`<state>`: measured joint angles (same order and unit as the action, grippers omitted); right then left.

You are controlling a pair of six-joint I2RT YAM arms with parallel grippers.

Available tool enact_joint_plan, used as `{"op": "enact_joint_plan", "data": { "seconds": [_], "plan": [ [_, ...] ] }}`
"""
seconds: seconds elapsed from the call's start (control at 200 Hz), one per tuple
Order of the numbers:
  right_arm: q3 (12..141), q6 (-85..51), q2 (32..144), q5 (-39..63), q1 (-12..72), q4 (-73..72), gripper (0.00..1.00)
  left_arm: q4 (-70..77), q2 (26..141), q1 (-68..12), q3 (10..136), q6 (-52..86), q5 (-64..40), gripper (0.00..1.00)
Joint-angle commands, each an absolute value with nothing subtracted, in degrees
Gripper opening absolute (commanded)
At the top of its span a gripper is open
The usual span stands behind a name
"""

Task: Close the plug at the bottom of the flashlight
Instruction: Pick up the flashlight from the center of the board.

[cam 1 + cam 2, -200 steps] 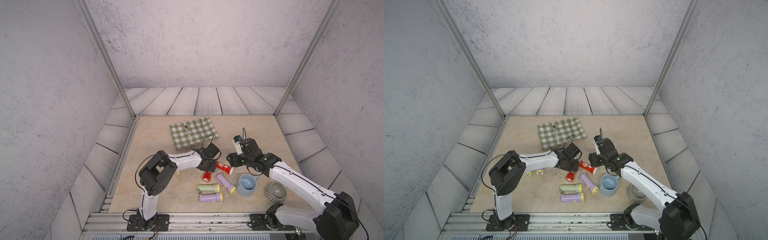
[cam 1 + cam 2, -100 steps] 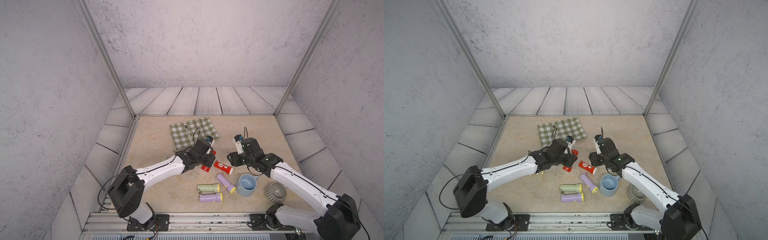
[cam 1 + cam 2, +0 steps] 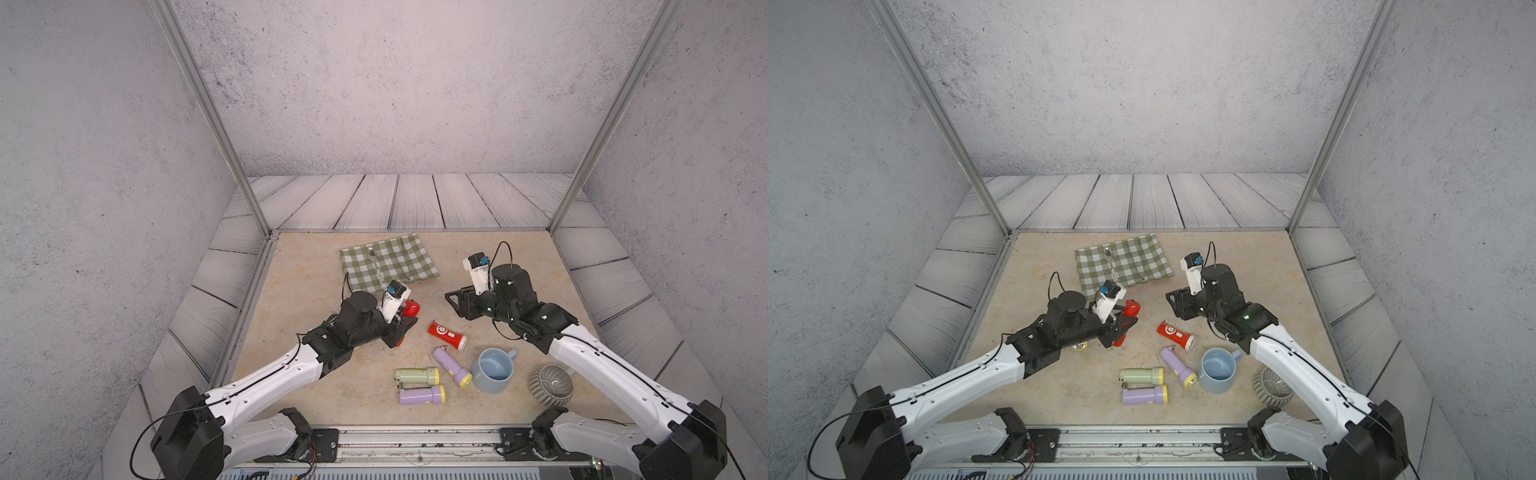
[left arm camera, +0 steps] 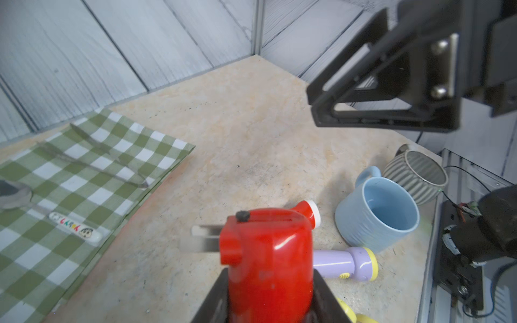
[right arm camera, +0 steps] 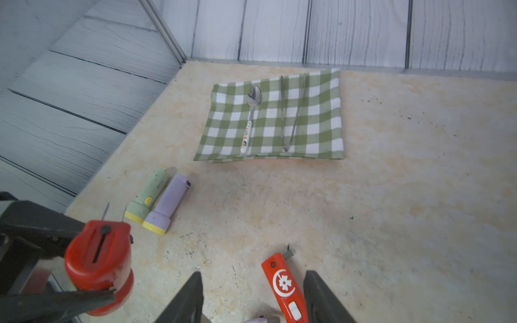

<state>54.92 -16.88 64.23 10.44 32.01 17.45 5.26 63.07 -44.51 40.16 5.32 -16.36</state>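
Flashlight (image 4: 268, 251), freshly lifted and clenched in left gripper (image 3: 405, 324), is swinging toward empty, spread right gripper (image 3: 457, 301), plug (image 4: 204, 237) still jutting out.

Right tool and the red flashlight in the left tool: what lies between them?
Nothing: both top views show only bare tabletop between the right tool and the held red flashlight; the other red flashlight lies nearer the front, outside that gap.
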Motion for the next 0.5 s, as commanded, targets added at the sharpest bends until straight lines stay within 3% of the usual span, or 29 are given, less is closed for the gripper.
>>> {"op": "enact_joint_plan", "data": {
  "seconds": [0.0,0.365,0.495],
  "plan": [
    [57.8,-14.6,62.9,15.6,31.8,14.7,0.60,10.8,58.7,-43.2,38.9,-0.9,-24.6,0.00],
    [60.4,-19.5,64.5,44.4,31.8,3.8,0.58,10.3,52.3,-38.6,39.9,-5.9,-48.7,0.00],
    [62.6,-21.4,64.8,47.9,31.9,3.4,0.54,11.1,54.7,-38.3,42.6,-4.4,-57.2,0.00]
  ]
}}
